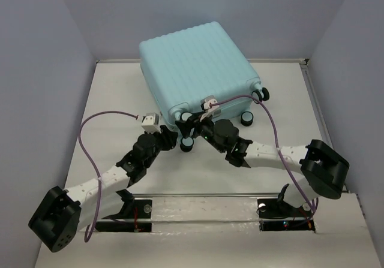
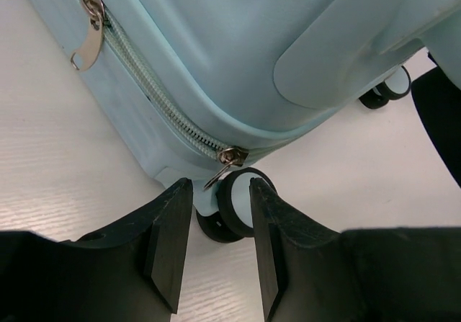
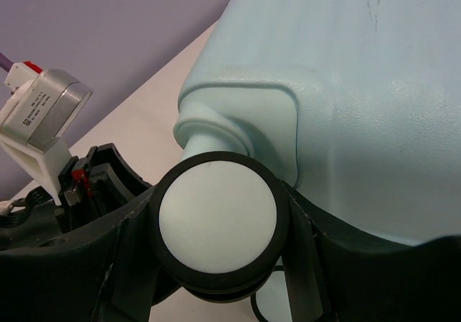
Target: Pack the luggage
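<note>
Right wrist: fingers (image 3: 122, 264) clasp luggage (image 3: 360, 84) wheel (image 3: 217, 210); label (image 3: 32, 109) illegible.

mint-blue luggage (image 1: 195, 70), black-and-white wheels (image 3: 217, 221)

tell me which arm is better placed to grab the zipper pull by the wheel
Left: the open left gripper faces the zipper pull on the suitcase; the right gripper has a wheel between its fingers.

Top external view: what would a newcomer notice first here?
The closed mint-blue luggage lies flat at the far middle of the table, wheels toward the arms. Both arms crowd that wheel end: the left gripper faces a corner wheel just below a zipper pull, and a second wheel sits inside the right gripper, filling its wrist view.
</note>
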### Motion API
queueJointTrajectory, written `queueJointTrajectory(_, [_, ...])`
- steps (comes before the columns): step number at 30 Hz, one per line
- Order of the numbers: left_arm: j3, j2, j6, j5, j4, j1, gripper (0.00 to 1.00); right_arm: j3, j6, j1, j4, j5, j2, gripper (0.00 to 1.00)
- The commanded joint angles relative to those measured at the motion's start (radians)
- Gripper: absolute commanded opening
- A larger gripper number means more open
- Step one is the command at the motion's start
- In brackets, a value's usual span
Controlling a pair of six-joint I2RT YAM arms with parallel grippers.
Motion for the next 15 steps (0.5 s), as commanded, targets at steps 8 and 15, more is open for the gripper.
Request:
queueJointTrajectory(8, [0.086,0.085,0.119,-0.098,0.182,-0.005,0.36,0.087,-0.032,-0.018,0.113,-0.010,-0.036,0.07])
queueJointTrajectory(15, [0.097,0.097,0.147,-0.179,0.171,-0.005,0.06,0.064,-0.030,-0.018,0.119,-0.013,-0.056,0.07])
